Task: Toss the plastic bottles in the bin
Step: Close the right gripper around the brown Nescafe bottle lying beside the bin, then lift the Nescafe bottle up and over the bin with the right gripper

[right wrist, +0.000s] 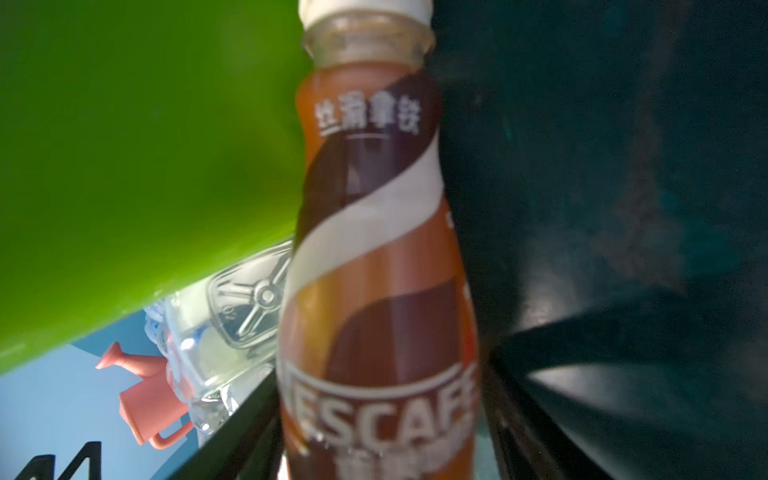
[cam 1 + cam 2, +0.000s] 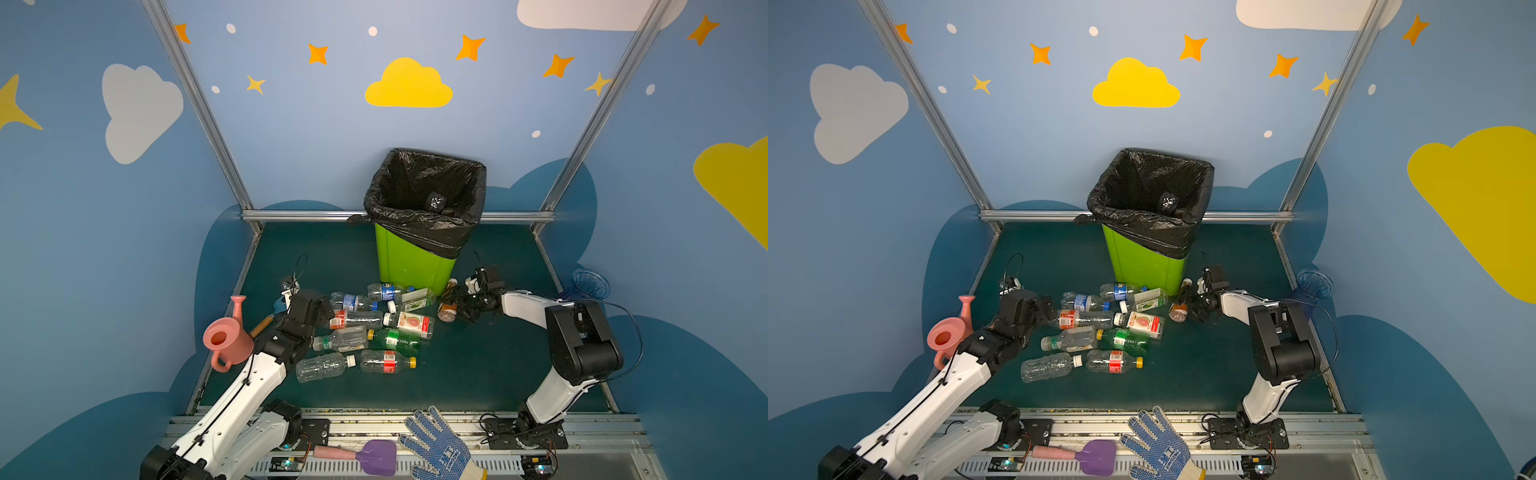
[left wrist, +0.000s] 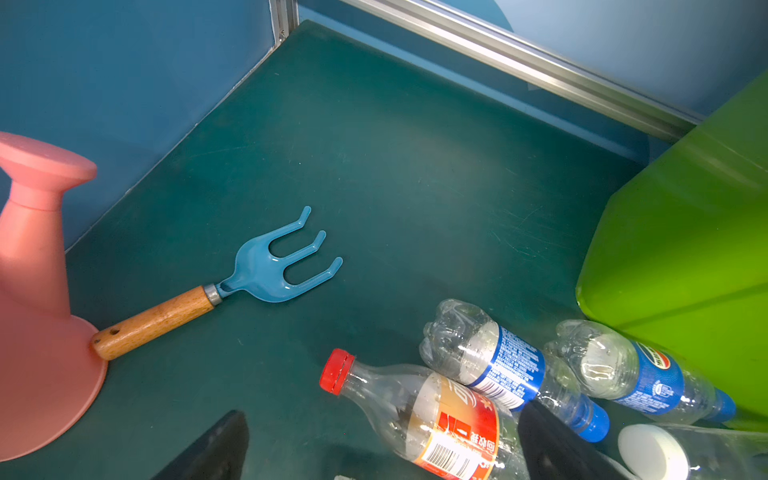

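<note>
Several plastic bottles lie in a heap on the green mat in front of the bin point(image 2: 411, 266). The bin is lime green with a black bag over its rim. My right gripper point(image 1: 380, 457) is shut on a brown coffee bottle point(image 1: 374, 270) with a white cap. That bottle point(image 2: 448, 305) lies beside the bin's right corner. My left gripper point(image 3: 386, 444) is open, and its fingers straddle a clear red-capped bottle point(image 3: 436, 415) without touching it. Two blue-labelled bottles point(image 3: 498, 365) lie just beyond, against the bin wall point(image 3: 685, 249). In both top views a green bottle point(image 2: 395, 338) lies mid-heap.
A pink watering can point(image 2: 226, 338) stands at the mat's left edge, with a blue hand rake point(image 3: 266, 274) beside it. A blue ribbed vase point(image 2: 590, 284) stands at the right wall. A dotted glove point(image 2: 440, 446) and a purple trowel point(image 2: 374, 457) lie on the front rail.
</note>
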Robot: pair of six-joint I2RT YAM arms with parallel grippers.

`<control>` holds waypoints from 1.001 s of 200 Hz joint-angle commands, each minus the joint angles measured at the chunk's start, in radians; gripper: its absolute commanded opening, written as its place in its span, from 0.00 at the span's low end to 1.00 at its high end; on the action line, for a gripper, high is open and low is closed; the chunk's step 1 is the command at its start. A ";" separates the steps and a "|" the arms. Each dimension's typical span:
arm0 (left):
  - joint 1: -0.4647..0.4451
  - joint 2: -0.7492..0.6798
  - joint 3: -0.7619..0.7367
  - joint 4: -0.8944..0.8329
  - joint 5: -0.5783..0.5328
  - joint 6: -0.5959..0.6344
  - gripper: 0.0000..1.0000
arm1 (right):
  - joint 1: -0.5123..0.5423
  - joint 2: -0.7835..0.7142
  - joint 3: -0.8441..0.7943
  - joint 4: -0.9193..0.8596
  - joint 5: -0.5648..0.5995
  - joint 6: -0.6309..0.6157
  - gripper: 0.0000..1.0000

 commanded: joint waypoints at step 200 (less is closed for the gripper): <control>0.085 0.093 -0.024 -0.003 0.017 -0.089 1.00 | -0.177 -0.717 0.908 -0.255 0.264 -0.502 0.54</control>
